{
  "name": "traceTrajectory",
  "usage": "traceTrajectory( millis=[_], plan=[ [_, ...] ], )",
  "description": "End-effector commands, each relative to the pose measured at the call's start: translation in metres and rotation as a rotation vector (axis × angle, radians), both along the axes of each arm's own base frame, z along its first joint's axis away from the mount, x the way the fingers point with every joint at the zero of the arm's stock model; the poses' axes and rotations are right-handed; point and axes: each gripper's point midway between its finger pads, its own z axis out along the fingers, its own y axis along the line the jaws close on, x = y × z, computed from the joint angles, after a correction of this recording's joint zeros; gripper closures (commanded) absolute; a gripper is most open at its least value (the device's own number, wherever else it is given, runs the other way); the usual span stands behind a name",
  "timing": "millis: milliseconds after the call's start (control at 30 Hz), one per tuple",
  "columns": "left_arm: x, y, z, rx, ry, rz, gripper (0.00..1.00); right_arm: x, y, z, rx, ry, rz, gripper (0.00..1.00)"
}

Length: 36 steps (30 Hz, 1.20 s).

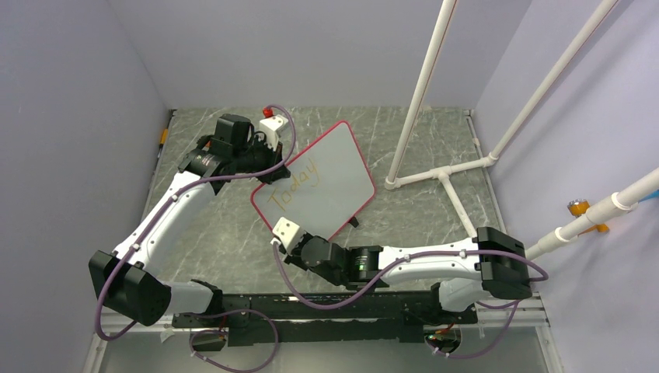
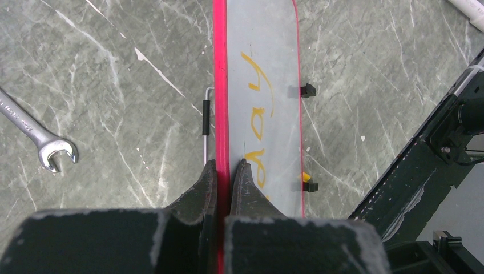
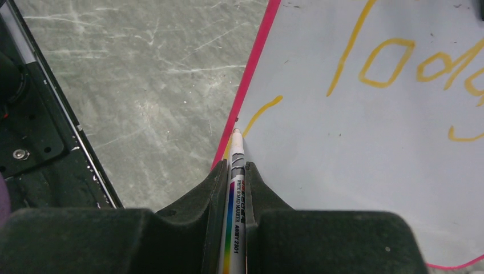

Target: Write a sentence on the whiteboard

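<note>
1. Left gripper [image 2: 224, 165]: clamped on the red frame of the whiteboard [image 1: 342, 177], propping it tilted mid-table. Hold that pinch firm to stop any swing under pen pressure.
2. Right gripper [image 3: 235, 165]: closed around the marker [image 3: 237, 145], with the tip at the board just inside its near frame edge, at the foot of a short orange stroke.
3. Press lightly, pull slow even strokes, and start the second line clear of the frame and below the sentence [image 3: 394, 63].
4. Counted: one whiteboard, one marker, two black clips [image 2: 308, 90], one wrench [image 2: 40, 140], one finished word, "Today". Beneath it one or perhaps two fresh strokes, hard to tell at the picture's edge.
</note>
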Motion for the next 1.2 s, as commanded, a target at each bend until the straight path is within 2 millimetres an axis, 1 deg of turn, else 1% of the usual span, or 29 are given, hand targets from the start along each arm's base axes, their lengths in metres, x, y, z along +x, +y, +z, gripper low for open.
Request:
traceTrajectory(
  millis=[0,267,400,700,933,1167],
  plan=[
    [0.011,0.031,-0.028,0.194,-0.025,0.068,1.0,0.019,0.004,0.019,0.025,-0.058,-0.077,1.0],
    [0.011,0.031,-0.029,0.196,-0.021,0.07,1.0,0.029,-0.003,0.016,0.014,-0.056,-0.144,1.0],
    [0.011,0.031,-0.029,0.197,-0.023,0.07,1.0,0.03,-0.007,0.011,0.0,-0.046,-0.154,1.0],
    [0.012,0.032,-0.029,0.199,-0.022,0.073,1.0,0.024,-0.019,-0.006,-0.036,-0.008,-0.149,1.0],
    [0.012,0.032,-0.029,0.201,-0.024,0.073,1.0,0.018,-0.027,-0.018,-0.03,0.048,-0.157,1.0],
    [0.012,0.032,-0.03,0.203,-0.023,0.075,1.0,0.01,-0.026,-0.024,-0.026,0.081,-0.128,1.0]
  ],
)
